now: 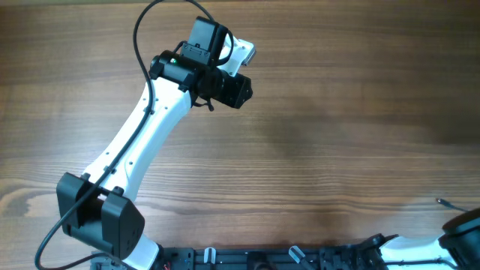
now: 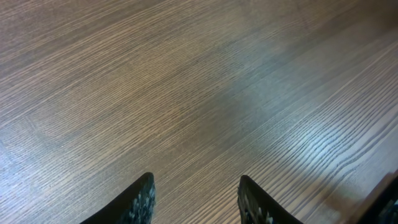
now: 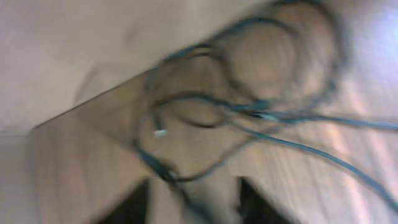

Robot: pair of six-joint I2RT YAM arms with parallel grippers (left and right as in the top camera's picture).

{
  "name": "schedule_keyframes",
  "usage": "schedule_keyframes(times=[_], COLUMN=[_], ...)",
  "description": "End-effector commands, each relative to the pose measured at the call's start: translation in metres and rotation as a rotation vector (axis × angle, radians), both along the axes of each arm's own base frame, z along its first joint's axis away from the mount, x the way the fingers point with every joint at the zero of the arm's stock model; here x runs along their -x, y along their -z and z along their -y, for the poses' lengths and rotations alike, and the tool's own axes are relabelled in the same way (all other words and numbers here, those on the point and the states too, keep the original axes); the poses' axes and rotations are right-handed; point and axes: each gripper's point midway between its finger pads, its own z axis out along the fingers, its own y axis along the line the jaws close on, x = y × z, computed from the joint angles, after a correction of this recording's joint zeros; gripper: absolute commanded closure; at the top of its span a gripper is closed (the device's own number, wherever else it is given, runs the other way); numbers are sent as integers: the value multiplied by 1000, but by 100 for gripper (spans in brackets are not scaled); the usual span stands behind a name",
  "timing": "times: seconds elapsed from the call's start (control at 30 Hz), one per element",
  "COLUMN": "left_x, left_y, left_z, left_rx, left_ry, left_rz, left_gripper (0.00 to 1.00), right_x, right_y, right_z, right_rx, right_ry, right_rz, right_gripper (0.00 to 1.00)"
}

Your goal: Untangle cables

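Cables [image 3: 267,114] – blurred loose loops just ahead of right gripper [image 3: 189,193], long strands crosswise to its fingers, one strand entering gap. Right jaws apart, clamping nothing. Left gripper [image 2: 196,193] – jaws part-spread, empty, well apart from right gripper; right arm nearer.

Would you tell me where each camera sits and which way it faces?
Overhead: above the table, looking down; left arm and right arm show.
Left wrist: on the left arm, facing bare table; left gripper shows.
Right wrist: on the right arm, facing blurred, tangled cables; right gripper shows.
Overhead and left wrist share the table.
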Motion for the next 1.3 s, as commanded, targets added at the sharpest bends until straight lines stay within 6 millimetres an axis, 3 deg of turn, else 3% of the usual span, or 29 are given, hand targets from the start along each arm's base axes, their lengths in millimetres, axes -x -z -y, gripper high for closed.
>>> schedule_keyframes(times=[0.0, 0.1, 0.23, 0.5, 0.53, 0.7, 0.77, 0.93, 1.07, 1.27], left_x=[3, 4, 9, 15, 16, 22, 25, 27, 27, 26], left_y=[1, 1, 2, 2, 2, 6, 7, 8, 8, 7], left_z=[4, 5, 11, 20, 20, 17, 16, 15, 15, 15], left_rx=[7, 13, 12, 11, 11, -4, -9, -14, -15, -12], left_ry=[26, 30, 47, 74, 74, 74, 75, 74, 75, 78], left_rz=[-5, -9, -15, -16, -16, -48, -59, -69, -72, -62], left_gripper=[55, 55, 55, 55, 56, 57, 57, 56, 55, 55], right_x=[8, -4, -24, 3, 9, 81, 98, 113, 113, 110], right_y=[23, 26, 39, 58, 59, 68, 82, 120, 144, 156], right_z=[-16, -31, -78, -149, -153, -174, -185, -204, -210, -207], right_rx=[-124, -166, -274, -446, -459, -486, -508, -527, -523, -490], right_ry=[97, 35, -126, -169, -143, 255, 315, 314, 304, 308], right_rz=[-1, 3, -71, -364, -391, -626, -665, -681, -637, -598], right_gripper=[0, 0, 0, 0, 0, 0, 0, 2, 4, 6])
